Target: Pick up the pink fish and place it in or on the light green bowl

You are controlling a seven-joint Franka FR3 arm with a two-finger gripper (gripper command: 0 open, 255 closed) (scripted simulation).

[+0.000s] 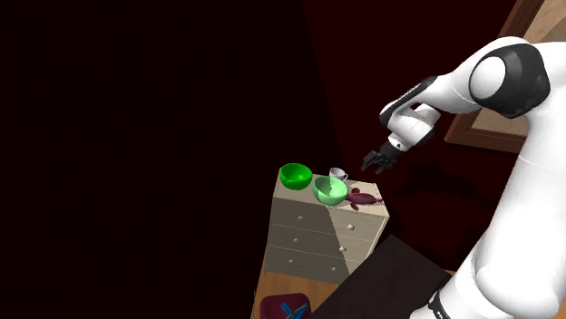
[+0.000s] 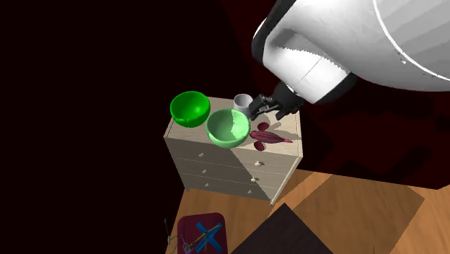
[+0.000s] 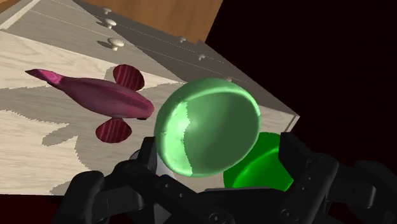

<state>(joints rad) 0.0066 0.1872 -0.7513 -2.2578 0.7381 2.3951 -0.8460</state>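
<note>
Since the fish lies flat near the dresser's front edge, just beside the light bowl, I hang my claw above them, fingers apart and empty, ready to drop onto its body

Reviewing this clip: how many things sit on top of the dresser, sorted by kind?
Bowls: 2, a light green bowl and a bright green bowl
Cups: 1, a pale cup
Fish: 1, a dark pink fish
Total: 4
</note>
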